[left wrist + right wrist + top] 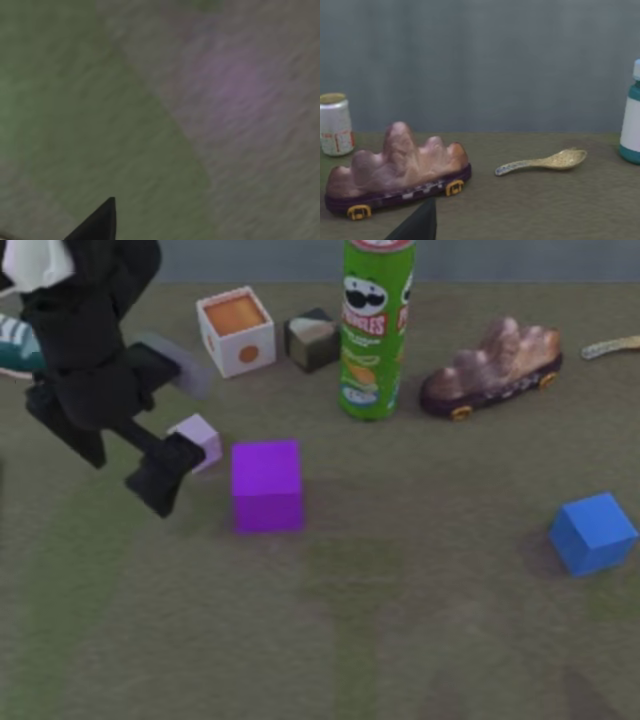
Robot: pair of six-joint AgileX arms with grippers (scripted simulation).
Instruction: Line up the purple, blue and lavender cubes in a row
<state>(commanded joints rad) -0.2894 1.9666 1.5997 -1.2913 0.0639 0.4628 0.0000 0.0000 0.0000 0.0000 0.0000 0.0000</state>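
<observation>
Shown from above, the left gripper [178,462] is above the table near the lavender cube [198,439], just left of the purple cube [267,485]; its closure cannot be told. The blue cube [593,532] lies far right. Rigid, light cubes are presumably best pinched across opposite flat faces.

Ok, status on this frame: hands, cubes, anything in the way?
Left hand above table near lavender cube, grip unclear. Right arm out of top view. Purple cube beside lavender; blue cube far right, apart. Path between clear.
</observation>
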